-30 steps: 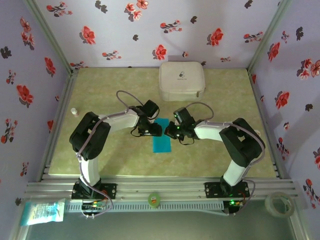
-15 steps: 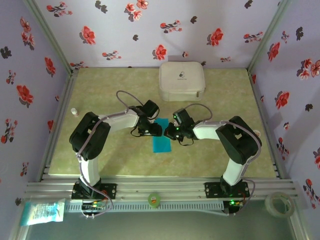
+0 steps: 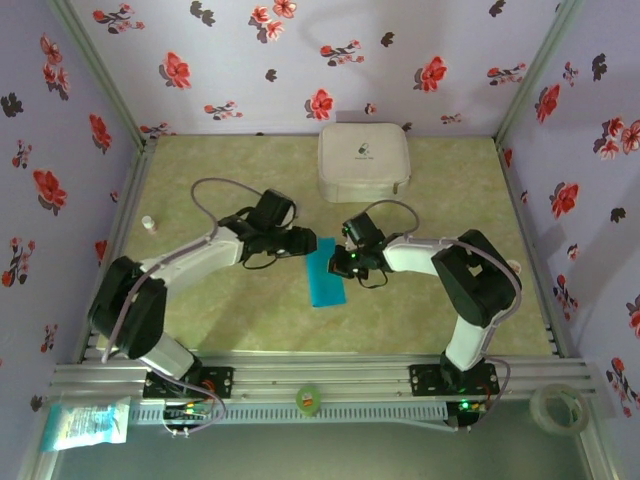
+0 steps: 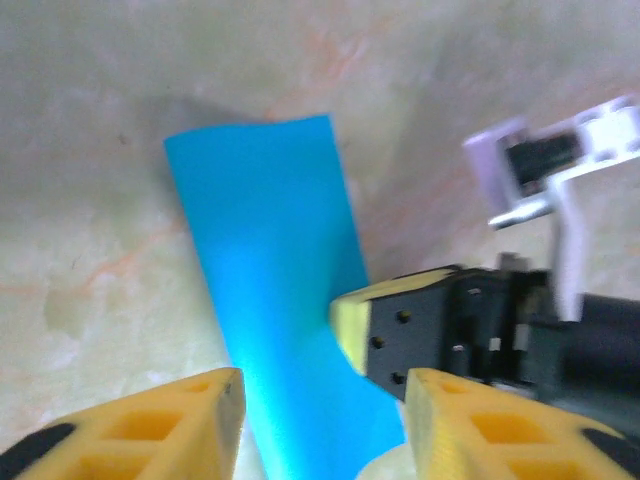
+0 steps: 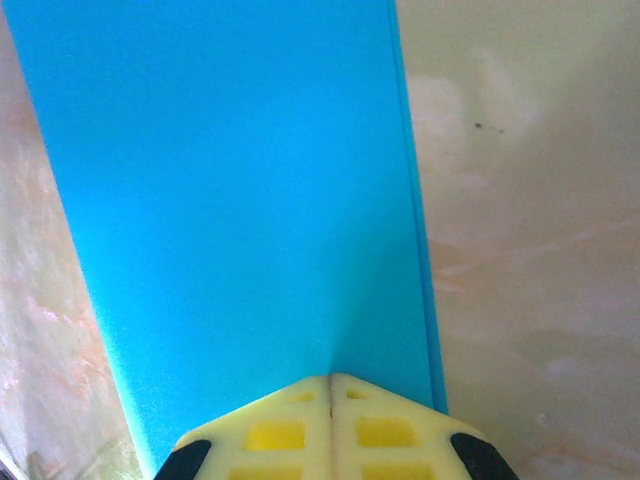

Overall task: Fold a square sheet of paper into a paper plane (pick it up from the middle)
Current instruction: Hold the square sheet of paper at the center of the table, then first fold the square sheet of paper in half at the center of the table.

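We see the sheet of paper (image 3: 325,272), folded into a long turquoise strip, lying flat near the middle of the table (image 3: 220,320), with the white case (image 3: 363,160) at its 12 o'clock. Our left gripper (image 3: 303,243) sits at the strip's 10 o'clock corner, its yellow fingers (image 4: 180,420) released and spread above the paper. Our right gripper (image 3: 338,268), at 3 o'clock, is clenched, with its tips on the paper's edge. We cannot tell whether they pinch a layer.
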{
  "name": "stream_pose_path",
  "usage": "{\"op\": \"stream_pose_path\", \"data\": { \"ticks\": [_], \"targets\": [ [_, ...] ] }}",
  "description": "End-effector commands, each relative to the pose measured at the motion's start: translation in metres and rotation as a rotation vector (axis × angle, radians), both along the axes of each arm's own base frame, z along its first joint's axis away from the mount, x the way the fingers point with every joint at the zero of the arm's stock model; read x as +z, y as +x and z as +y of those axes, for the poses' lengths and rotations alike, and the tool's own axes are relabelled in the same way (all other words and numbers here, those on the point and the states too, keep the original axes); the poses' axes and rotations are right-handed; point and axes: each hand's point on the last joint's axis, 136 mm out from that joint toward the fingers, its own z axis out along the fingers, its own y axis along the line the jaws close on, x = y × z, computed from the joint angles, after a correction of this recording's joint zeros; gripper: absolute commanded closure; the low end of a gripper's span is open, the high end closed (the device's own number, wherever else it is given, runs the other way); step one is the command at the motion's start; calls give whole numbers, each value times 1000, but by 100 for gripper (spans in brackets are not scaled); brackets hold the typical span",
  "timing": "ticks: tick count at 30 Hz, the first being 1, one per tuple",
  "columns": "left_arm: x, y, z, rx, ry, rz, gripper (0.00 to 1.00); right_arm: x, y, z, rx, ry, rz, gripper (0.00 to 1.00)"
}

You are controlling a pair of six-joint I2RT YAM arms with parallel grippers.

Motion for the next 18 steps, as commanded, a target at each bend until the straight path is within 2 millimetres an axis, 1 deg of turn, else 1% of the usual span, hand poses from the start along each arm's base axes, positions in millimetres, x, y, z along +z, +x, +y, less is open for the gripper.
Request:
{"op": "stream_pose_path", "data": {
  "ticks": [1,5,7,9,13,18],
  "targets": [
    [-6,-8,-14,-33,-135,63,67,-30,-19,-26,5,-132,102,100],
    [-15,-12,-29,-55,-243,108,93,-30,-20,-26,-9,-129,103,100],
    [-24,-14,-32,-58,-261,127,100,-30,-20,-27,-15,-132,101,100],
    [-32,-15,-35,-67,-272,146,100,-30,-20,-28,-18,-135,101,100],
    [-52,-19,-33,-66,-252,179,100,-32,-20,-29,-25,-135,105,100],
    [-67,-23,-34,-80,-251,206,100,-32,-20,-29,-34,-133,105,100]
  ]
}}
